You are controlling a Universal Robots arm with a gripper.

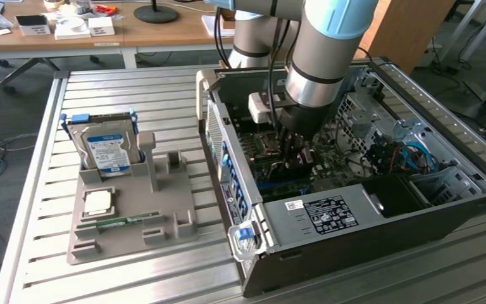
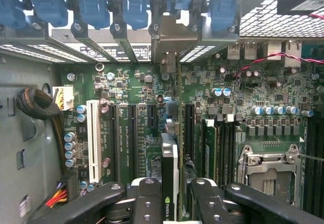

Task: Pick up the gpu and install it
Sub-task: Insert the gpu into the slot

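Gripper (image 2: 172, 196) w/ gpu (image 2: 169, 153) (edge-on) over motherboard (image 2: 243, 97)

One robot arm (image 1: 319, 57) reaches into one open computer case (image 1: 445, 209) holding one motherboard (image 2: 263, 92). Between the fingers of its one gripper (image 2: 170, 193) stands one gpu (image 2: 169, 173) (edge-on in the wrist view). On the table (image 1: 142, 278), one grey holder tray (image 1: 133, 221) carries one hard drive (image 1: 104, 149), one processor chip (image 1: 98, 202) and one RAM stick (image 1: 118, 221). Six blue slot clips (image 2: 136, 8) line the case's rear.
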